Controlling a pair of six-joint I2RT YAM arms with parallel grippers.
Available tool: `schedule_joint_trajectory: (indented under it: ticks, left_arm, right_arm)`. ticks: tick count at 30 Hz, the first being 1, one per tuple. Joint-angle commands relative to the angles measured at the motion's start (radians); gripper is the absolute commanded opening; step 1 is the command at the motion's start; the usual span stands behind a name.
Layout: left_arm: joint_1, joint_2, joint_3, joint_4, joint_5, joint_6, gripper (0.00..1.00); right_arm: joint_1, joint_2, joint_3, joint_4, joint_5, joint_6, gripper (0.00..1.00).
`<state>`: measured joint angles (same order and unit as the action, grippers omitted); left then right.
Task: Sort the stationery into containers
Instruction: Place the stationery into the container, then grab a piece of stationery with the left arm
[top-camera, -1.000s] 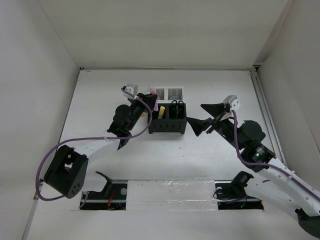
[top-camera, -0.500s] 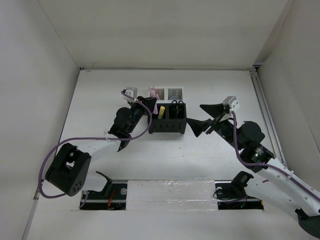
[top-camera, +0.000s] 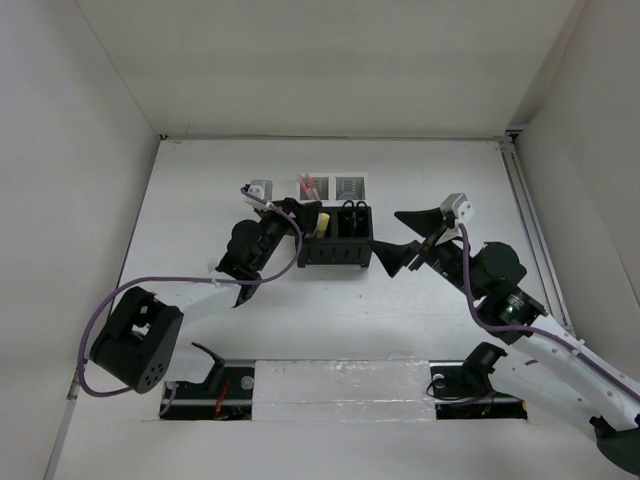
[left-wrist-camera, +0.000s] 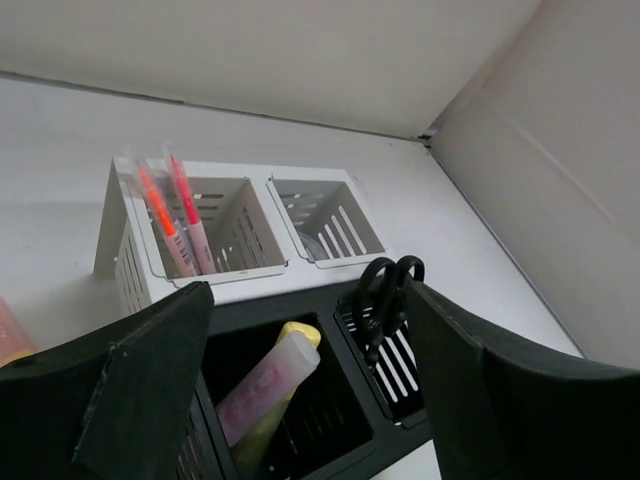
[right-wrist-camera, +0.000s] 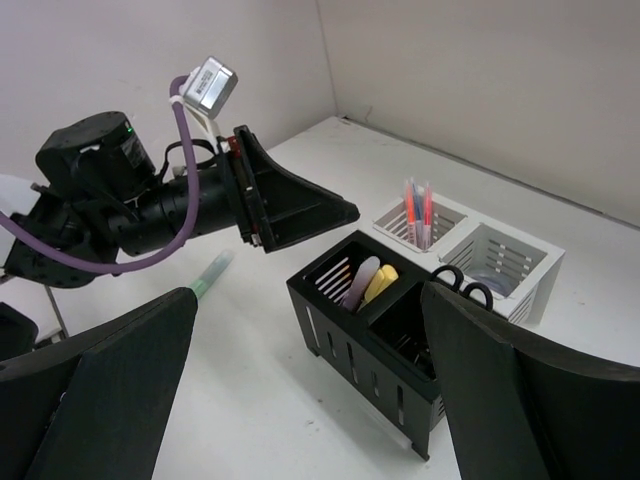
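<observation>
My left gripper hangs open just above the left black container, with nothing between its fingers. In that compartment a pink highlighter leans on a yellow highlighter. Black-handled scissors stand in the right black container. Red and orange pens stand in the left white container. A small grey round item lies in the right white one. A green highlighter lies on the table under the left arm. My right gripper is open and empty, right of the block.
The container block sits mid-table near the back wall. An orange highlighter end shows at the left edge of the left wrist view. A raised rail runs along the table's right side. A taped strip crosses the near edge.
My left gripper has opened and let go of the pink highlighter, which now rests in the left black container on the yellow one. The right arm has crept slightly left.
</observation>
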<state>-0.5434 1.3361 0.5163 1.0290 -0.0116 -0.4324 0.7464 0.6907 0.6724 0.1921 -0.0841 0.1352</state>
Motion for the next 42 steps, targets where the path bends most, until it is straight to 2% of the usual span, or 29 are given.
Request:
schedule_joint_trajectory:
  ticks: [1, 3, 4, 5, 6, 7, 9, 10, 12, 13, 14, 15, 16, 17, 18, 21, 23, 29, 35, 42]
  left_arm:
    - [-0.001, -0.081, -0.016, 0.069, 0.009, -0.016, 0.74]
    - [-0.001, -0.194, -0.016, 0.019, -0.007, -0.045, 0.79]
    - [-0.001, -0.237, -0.016, -0.013, -0.080, -0.057, 0.81]
    - [-0.001, -0.318, -0.001, -0.121, -0.196, -0.098, 0.90]
    - [-0.001, -0.352, 0.014, -0.122, -0.197, -0.112, 0.94]
    - [-0.001, -0.377, 0.034, -0.253, -0.337, -0.135, 0.98]
    - [0.016, -0.391, 0.150, -0.450, -0.445, -0.211, 1.00]
    - [0.073, -0.346, 0.206, -0.648, -0.445, -0.270, 1.00]
    - [0.115, -0.261, 0.380, -0.833, -0.455, -0.316, 1.00]
    - [0.143, -0.141, 0.445, -0.913, -0.440, -0.316, 1.00]
    - [0.154, -0.073, 0.518, -1.122, -0.452, -0.378, 1.00]
    - [0.166, -0.002, 0.662, -1.214, -0.443, -0.394, 1.00]
    - [0.201, 0.134, 0.726, -1.342, -0.383, -0.394, 1.00]
    - [0.221, 0.203, 0.787, -1.406, -0.383, -0.394, 1.00]
    - [0.238, 0.271, 0.914, -1.464, -0.310, -0.385, 1.00]
    - [0.250, 0.480, 1.071, -1.602, -0.263, -0.350, 1.00]
    - [0.250, 0.527, 1.120, -1.588, -0.228, -0.297, 1.00]
    - [0.263, 0.612, 1.165, -1.577, -0.197, -0.287, 1.00]
    - [0.263, 0.755, 1.240, -1.641, -0.121, -0.258, 1.00]
    - [0.263, 0.785, 1.242, -1.659, -0.172, -0.276, 1.00]
  right_arm:
    - [-0.005, -0.003, 0.007, 0.067, -0.028, 0.000, 1.00]
    - [-0.005, -0.003, 0.007, 0.067, -0.028, -0.009, 1.00]
    - [-0.005, 0.006, 0.007, 0.067, -0.028, -0.009, 1.00]
    - [-0.005, 0.006, 0.007, 0.067, -0.028, -0.009, 1.00]
    - [-0.005, 0.006, 0.007, 0.067, -0.028, -0.009, 1.00]
    - [-0.005, 0.006, 0.007, 0.067, -0.028, -0.009, 1.00]
    - [-0.005, 0.006, 0.007, 0.076, -0.028, -0.009, 1.00]
    - [-0.005, 0.016, 0.007, 0.076, -0.028, -0.009, 1.00]
    - [-0.005, 0.026, 0.007, 0.076, -0.037, -0.009, 1.00]
    - [-0.005, 0.035, 0.007, 0.076, -0.037, -0.009, 1.00]
    - [-0.005, 0.035, 0.007, 0.076, -0.037, 0.000, 1.00]
    - [-0.005, 0.035, 0.016, 0.076, -0.054, 0.000, 1.00]
    - [-0.005, 0.035, 0.016, 0.076, -0.054, 0.000, 1.00]
    - [-0.005, 0.035, 0.016, 0.076, -0.054, 0.000, 1.00]
    - [-0.005, 0.035, 0.016, 0.076, -0.054, 0.000, 1.00]
    - [-0.005, 0.012, 0.007, 0.076, -0.054, 0.000, 1.00]
    - [-0.005, 0.000, 0.007, 0.076, -0.045, 0.000, 1.00]
    - [-0.005, -0.033, 0.007, 0.044, -0.045, 0.000, 1.00]
    - [-0.005, -0.042, 0.007, 0.044, -0.045, 0.000, 1.00]
    - [-0.005, -0.060, 0.007, 0.044, -0.045, 0.000, 1.00]
